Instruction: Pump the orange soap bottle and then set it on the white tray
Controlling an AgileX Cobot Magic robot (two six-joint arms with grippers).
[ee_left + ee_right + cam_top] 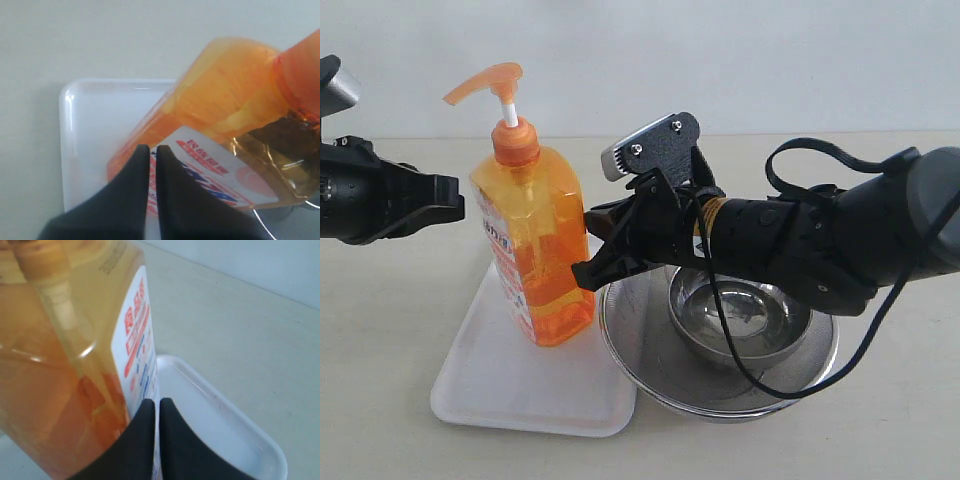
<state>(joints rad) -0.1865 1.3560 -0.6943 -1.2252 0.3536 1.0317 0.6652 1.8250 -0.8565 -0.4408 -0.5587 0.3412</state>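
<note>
The orange soap bottle (535, 250) stands upright on the white tray (490, 390), near the tray's middle, pump head raised and pointing left. My right gripper (586, 262) is shut and empty, its tips right against the bottle's right side at label height. In the right wrist view the shut gripper (155, 401) sits at the bottle's (60, 365) label edge, over the tray (225, 425). My left gripper (455, 205) hovers left of the bottle, apart from it, shut and empty. In the left wrist view the gripper (153, 148) points at the bottle (225, 85) and tray (90, 125).
A round steel mesh strainer (650, 370) holding a steel bowl (740, 315) sits immediately right of the tray, under my right arm. A black cable (740, 370) from that arm loops down over the bowl. Bare tabletop lies in front and to the left.
</note>
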